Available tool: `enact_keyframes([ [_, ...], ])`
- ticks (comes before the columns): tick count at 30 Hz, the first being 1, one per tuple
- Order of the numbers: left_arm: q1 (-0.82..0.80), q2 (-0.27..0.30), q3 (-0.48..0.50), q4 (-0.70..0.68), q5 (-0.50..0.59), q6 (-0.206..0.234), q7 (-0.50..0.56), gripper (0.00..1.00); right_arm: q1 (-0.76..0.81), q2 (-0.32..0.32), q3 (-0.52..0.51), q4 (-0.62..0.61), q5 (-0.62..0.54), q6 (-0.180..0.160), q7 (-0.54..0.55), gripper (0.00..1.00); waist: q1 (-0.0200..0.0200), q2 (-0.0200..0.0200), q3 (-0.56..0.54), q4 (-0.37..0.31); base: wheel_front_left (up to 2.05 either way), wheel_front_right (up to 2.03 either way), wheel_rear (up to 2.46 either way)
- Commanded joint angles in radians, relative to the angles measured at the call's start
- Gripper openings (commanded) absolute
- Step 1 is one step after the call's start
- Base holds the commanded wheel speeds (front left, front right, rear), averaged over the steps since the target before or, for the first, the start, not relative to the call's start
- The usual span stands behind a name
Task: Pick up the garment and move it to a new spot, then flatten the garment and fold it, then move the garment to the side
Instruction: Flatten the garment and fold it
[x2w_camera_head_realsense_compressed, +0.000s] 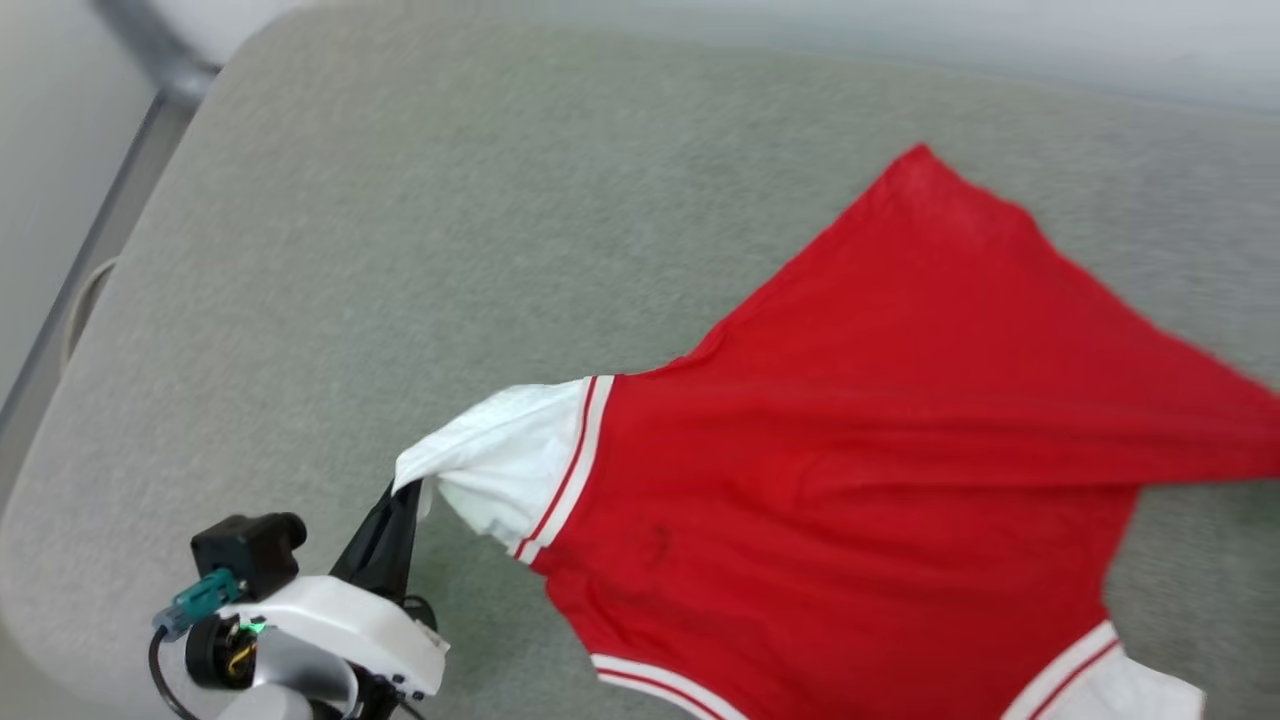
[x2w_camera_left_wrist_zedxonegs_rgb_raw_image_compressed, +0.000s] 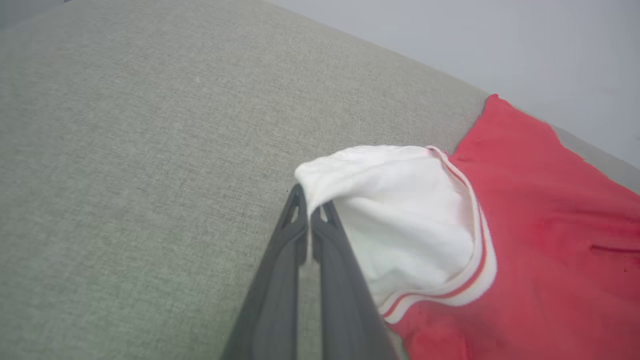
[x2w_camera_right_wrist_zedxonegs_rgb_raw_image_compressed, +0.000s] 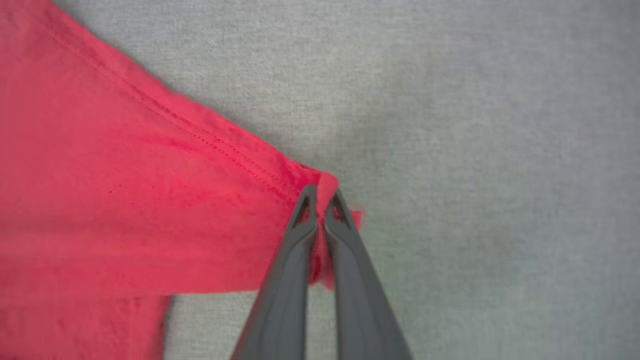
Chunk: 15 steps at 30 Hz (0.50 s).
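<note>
1. A grey fabric-covered pad (x2w_camera_head_realsense_compressed: 400, 250) is taking up most of the head view, its rounded corner sitting at the lower left.
2. The garment (x2w_camera_head_realsense_compressed: 880, 420), a red jersey, is lying on the right half of the pad with a plain red side facing up. One red corner is pointing toward the pad's far edge, and the cloth is drawing into long folds toward the right edge of the view.
3. The nearer white sleeve (x2w_camera_head_realsense_compressed: 500, 460), edged with red-and-white striped trim (x2w_camera_head_realsense_compressed: 575, 465), is lifting off the pad toward the left gripper. A second white sleeve (x2w_camera_head_realsense_compressed: 1130, 690) is showing at the bottom right of the head view.
4. The left gripper (x2w_camera_head_realsense_compressed: 405, 500) is reaching up from the lower left. Its two dark fingers are pressing together on the cuff of the nearer white sleeve and holding it up.
5. The right gripper (x2w_camera_right_wrist_zedxonegs_rgb_raw_image_compressed: 322, 197) is pinching a red hem corner (x2w_camera_right_wrist_zedxonegs_rgb_raw_image_compressed: 320, 182) of the garment, with its jaws all but meeting and red cloth bunching between them, just above the grey pad.
</note>
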<state>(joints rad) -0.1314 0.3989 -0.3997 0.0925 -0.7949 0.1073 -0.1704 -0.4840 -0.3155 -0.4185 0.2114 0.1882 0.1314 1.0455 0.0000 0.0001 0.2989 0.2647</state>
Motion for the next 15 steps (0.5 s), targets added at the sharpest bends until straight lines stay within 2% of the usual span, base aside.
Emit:
enact_keyframes([
  [1, 0.023, 0.01, 0.01, 0.004, -0.008, 0.01, 0.004, 0.0, 0.066, 0.021, 0.001, -0.046, 0.016, -0.001, -0.004, 0.0, 0.0, -0.0001, -0.082, -0.093, 0.0, 0.0, 0.0],
  [8, 0.087, 0.03, 0.035, 0.02, -0.027, 0.046, 0.015, 0.0, 0.328, 0.1, -0.027, -0.172, 0.085, -0.001, -0.024, 0.0, 0.0, -0.0001, -0.158, -0.211, 0.0, 0.0, 0.0],
  [15, 0.121, 0.044, 0.04, 0.023, -0.041, 0.069, 0.033, 0.0, 0.512, 0.183, -0.059, -0.217, 0.113, -0.001, -0.06, 0.0, 0.0, -0.0001, -0.183, -0.263, 0.0, 0.0, 0.0],
])
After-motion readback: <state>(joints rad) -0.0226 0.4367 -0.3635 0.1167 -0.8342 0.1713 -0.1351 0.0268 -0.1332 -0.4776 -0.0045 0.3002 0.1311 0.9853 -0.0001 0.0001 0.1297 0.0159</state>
